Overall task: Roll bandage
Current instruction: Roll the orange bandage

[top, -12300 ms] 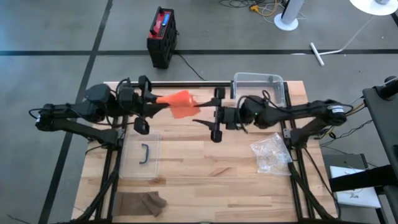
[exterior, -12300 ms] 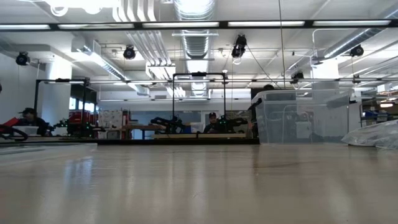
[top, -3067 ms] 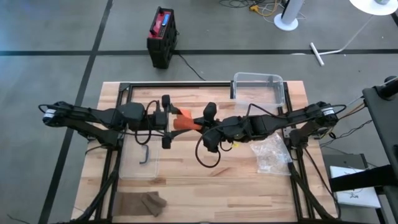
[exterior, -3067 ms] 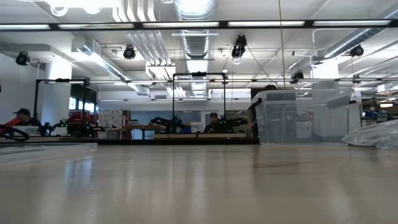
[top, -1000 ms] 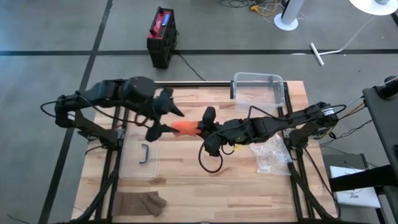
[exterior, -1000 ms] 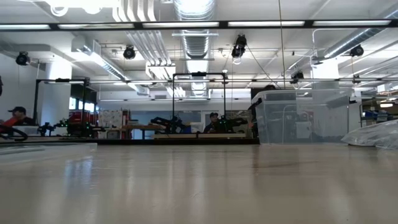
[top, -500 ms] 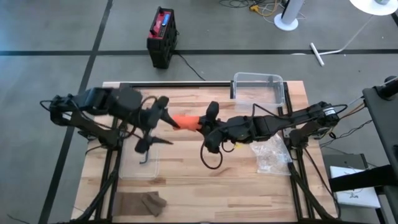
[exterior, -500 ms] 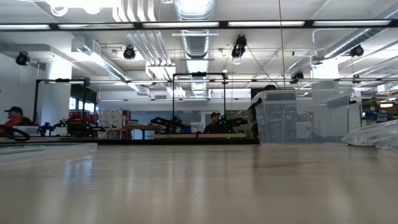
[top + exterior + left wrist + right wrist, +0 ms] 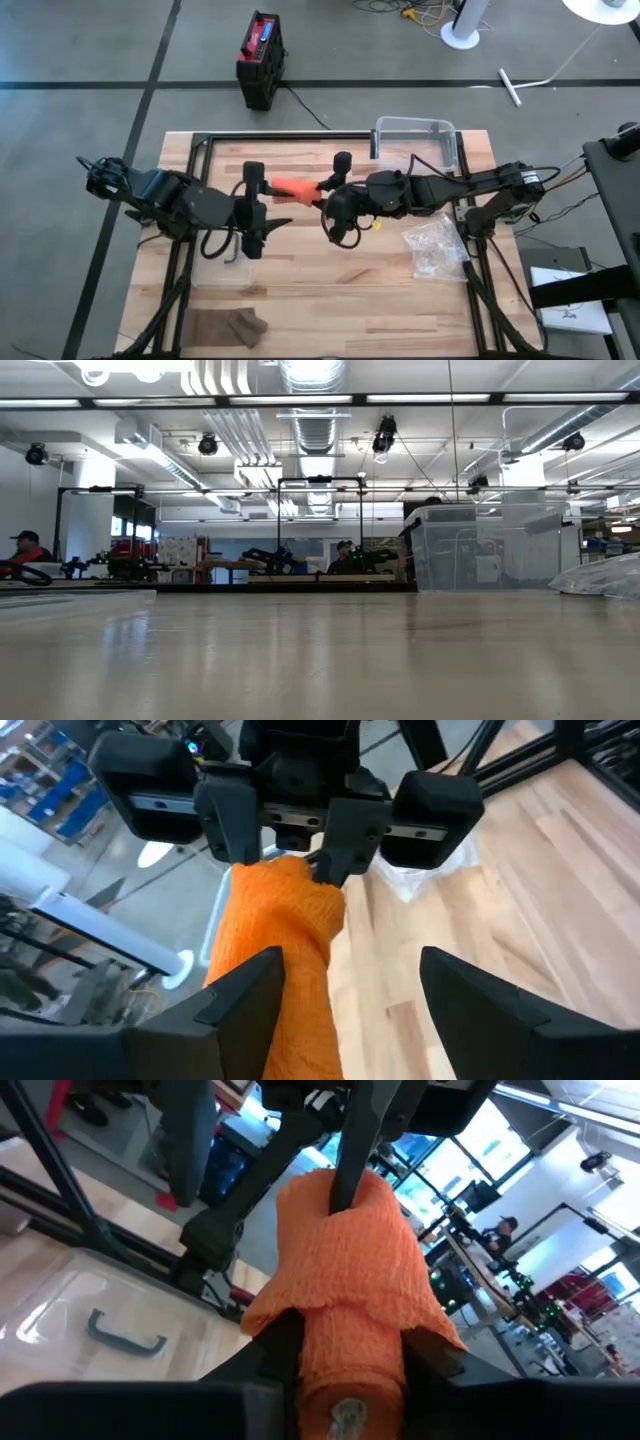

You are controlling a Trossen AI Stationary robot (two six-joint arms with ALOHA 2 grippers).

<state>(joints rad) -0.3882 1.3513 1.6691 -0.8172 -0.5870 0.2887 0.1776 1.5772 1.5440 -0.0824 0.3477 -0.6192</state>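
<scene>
My left claw [image 9: 262, 200] is over the middle of the wooden worktop [image 9: 330, 290], up in the air. Its two fingers [image 9: 245, 1005] are spread wide. The orange bandage [image 9: 294, 189] runs between them, close to one finger, and I cannot tell if that finger touches it. The other finger is well apart from the cloth. Under my left arm lies a clear lid [image 9: 226, 265] with a dark handle, flat on the worktop. At the near left edge there is a small brown cloth [image 9: 228, 326].

The bandage [image 9: 285, 955] hangs in the air between my two claws, above the worktop. It looks like a thick roll with a loose flap of cloth around it.

My right claw [image 9: 330, 190] is just beside the left one, with the bandage reaching from one to the other. Its fingers [image 9: 425, 1350] are pressed on the roll [image 9: 345, 1315] from both sides and pinch it tight.

Farther right there is a crinkly clear bag [image 9: 433, 246] on the worktop. A clear box [image 9: 415, 138] stands at the far edge. On the floor behind the worktop sits a black and red box [image 9: 259, 58]
</scene>
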